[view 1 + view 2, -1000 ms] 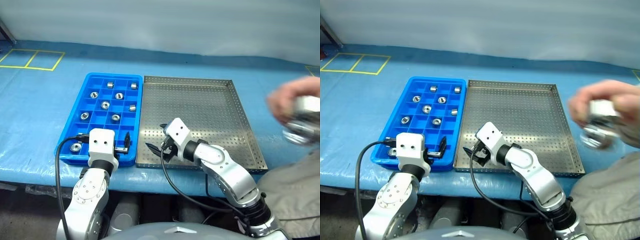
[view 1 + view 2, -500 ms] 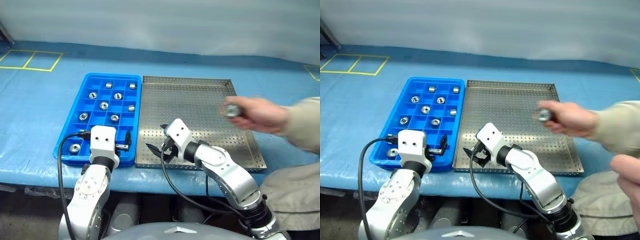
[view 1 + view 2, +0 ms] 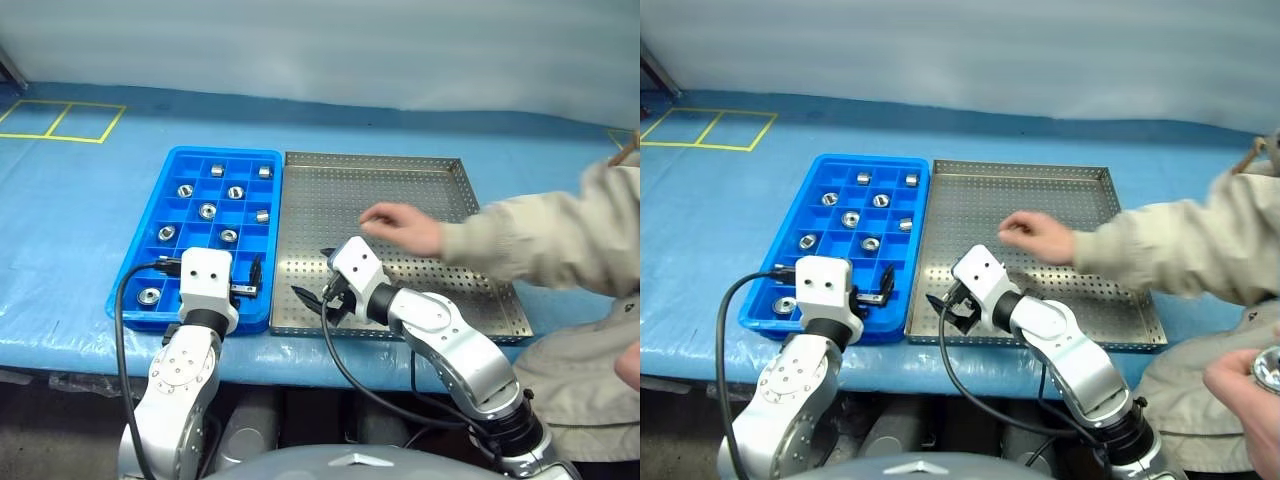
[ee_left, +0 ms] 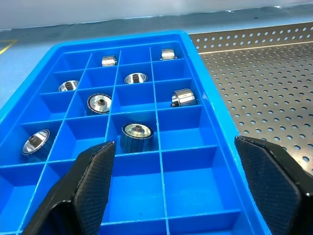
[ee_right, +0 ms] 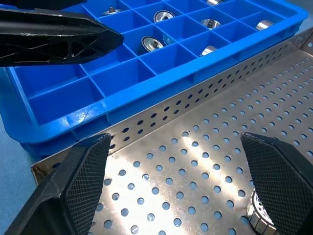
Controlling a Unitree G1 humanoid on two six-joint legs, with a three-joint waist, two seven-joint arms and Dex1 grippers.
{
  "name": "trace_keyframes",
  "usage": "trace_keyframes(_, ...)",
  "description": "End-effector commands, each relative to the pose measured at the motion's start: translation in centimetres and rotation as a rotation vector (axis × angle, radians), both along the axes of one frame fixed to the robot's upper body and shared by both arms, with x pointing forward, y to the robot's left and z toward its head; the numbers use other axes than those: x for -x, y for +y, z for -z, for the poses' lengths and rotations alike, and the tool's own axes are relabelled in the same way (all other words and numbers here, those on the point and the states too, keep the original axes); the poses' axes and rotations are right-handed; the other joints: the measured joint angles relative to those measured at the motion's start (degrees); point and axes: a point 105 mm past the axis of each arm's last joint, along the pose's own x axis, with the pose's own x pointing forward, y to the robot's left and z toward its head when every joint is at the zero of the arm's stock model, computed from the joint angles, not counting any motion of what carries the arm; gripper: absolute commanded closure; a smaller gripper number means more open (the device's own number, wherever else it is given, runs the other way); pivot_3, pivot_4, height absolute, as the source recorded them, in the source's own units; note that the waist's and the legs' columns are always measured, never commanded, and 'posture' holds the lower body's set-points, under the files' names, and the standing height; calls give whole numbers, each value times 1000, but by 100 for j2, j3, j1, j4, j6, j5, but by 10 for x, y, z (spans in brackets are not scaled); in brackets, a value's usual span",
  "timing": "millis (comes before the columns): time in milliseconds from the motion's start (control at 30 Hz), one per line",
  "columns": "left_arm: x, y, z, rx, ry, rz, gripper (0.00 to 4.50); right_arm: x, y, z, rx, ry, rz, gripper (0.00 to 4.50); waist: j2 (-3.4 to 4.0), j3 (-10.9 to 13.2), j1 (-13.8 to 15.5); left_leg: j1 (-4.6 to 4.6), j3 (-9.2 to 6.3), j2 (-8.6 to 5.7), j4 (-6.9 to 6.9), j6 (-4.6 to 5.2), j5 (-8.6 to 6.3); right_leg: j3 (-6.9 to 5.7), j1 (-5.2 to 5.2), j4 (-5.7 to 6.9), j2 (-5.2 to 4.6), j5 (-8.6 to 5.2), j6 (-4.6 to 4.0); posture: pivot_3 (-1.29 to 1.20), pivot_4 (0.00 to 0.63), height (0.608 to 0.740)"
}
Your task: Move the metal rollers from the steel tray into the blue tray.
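The blue tray [image 3: 135,262] lies on the left with several metal rollers [image 3: 207,211] in its compartments. The steel tray [image 3: 420,190] lies right beside it. One roller [image 5: 258,219] rests on its perforated floor by my right gripper's finger. My left gripper [image 4: 171,191] hovers open and empty over the blue tray's near end. Over the steel tray's near left corner, my right gripper [image 3: 313,276] is open and empty. A person's hand [image 3: 400,226] reaches over the middle of the steel tray; what it holds is hidden.
The person's beige sleeve [image 3: 540,245] crosses the steel tray's right side. A second hand [image 3: 1245,385] at the lower right holds something shiny. Blue sheeting [image 3: 80,190] covers the table, with yellow tape squares [image 3: 60,120] at the far left.
The person's hand has come in from the right edge to the middle of the steel tray. Both my grippers have stayed where they were, still open.
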Motion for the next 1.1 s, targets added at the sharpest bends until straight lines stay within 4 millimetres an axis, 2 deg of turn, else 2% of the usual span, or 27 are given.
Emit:
trace_keyframes(33,-1,1,-8,-4,-39,-1,260,1,3,-11,-27,-39,-17,0,0,0,0,0,0,0,0,0,0,0,0,0,0,0,0,208,150,740)
trace_keyframes(1100,-6,-4,-12,7,-66,15,260,-3,-4,-14,-37,-50,37,0,0,0,-5,0,0,0,0,0,1,0,5,1,1,1,-2,183,150,740)
